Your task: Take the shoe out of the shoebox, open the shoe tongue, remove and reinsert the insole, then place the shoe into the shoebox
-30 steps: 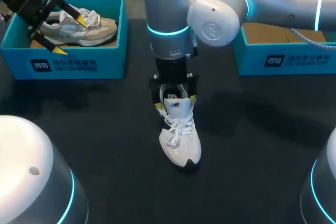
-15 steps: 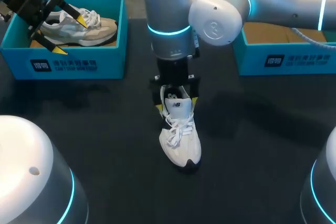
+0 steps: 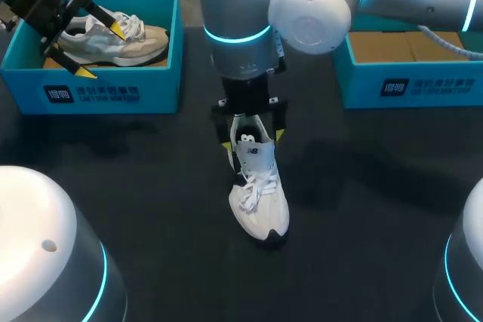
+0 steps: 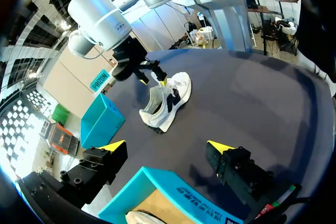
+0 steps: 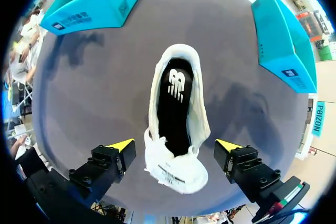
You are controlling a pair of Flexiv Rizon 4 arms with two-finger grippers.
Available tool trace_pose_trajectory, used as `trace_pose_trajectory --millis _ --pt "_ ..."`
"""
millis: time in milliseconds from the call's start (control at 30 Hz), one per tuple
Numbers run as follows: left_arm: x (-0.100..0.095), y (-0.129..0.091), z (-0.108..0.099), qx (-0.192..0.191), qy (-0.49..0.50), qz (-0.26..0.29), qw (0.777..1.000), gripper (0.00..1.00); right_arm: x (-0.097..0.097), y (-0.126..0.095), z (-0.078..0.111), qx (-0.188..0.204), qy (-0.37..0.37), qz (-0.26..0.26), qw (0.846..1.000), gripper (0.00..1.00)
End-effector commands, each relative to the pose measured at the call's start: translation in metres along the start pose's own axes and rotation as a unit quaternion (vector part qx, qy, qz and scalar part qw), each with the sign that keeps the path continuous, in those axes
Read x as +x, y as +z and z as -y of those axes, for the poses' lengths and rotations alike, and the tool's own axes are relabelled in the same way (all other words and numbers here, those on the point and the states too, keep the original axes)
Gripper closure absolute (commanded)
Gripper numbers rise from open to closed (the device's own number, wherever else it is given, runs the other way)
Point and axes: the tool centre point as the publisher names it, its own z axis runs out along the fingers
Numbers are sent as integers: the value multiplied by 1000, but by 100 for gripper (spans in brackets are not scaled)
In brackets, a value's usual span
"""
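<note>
A white shoe [image 3: 258, 200] stands on the black table, toe toward me, its collar wide open. From straight above, the black insole [image 5: 173, 100] shows lying inside the white shoe [image 5: 197, 121]. My right gripper [image 3: 255, 141] hangs open over the heel end, and in its own view the right gripper [image 5: 176, 145] has a yellow tip on either side of the shoe without touching it. My left gripper [image 3: 102, 50] is open above the left teal shoebox [image 3: 98, 92], which holds a second grey-white shoe [image 3: 121, 35]. The left gripper [image 4: 167, 146] looks toward the white shoe [image 4: 165, 100].
A second teal shoebox [image 3: 411, 81] with a brown cardboard floor stands at the back right. Black tabletop [image 3: 377, 209] lies bare around the shoe. My arms' white bases [image 3: 45, 254] fill the near corners.
My right arm has risen a little above the shoe, fingers still open. The shoe and the left arm have stayed put.
</note>
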Motion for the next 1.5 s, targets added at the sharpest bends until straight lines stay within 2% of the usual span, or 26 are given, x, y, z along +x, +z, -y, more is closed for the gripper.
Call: trace_pose_trajectory --millis 33,300,533,1167,1300,1367,1400,1433,1500 --pt "0 -1 0 0 0 -2 1000 0 -2 -13 9 -11 1 4 1000 0" --pt "0 -1 0 0 0 -2 1000 0 -4 -34 21 -27 -2 12 1000 0" --pt "0 -1 0 0 0 -2 1000 0 -5 -53 43 -34 -1 20 999 0" --pt "0 -1 0 0 0 -2 1000 0 2 -36 109 15 40 3 999 0" --pt "0 -1 0 0 0 -2 1000 0 2 -32 120 27 46 -1 999 19" --pt "0 -1 0 0 0 -2 1000 0 3 -31 122 31 47 -4 998 20" --pt "0 -1 0 0 0 -2 1000 0 4 -29 122 31 48 -6 998 25" --pt "0 -1 0 0 0 -2 1000 0 5 -28 122 33 48 -8 998 46" --pt "0 -1 0 0 0 -2 1000 0 6 -25 121 32 47 -13 998 53"
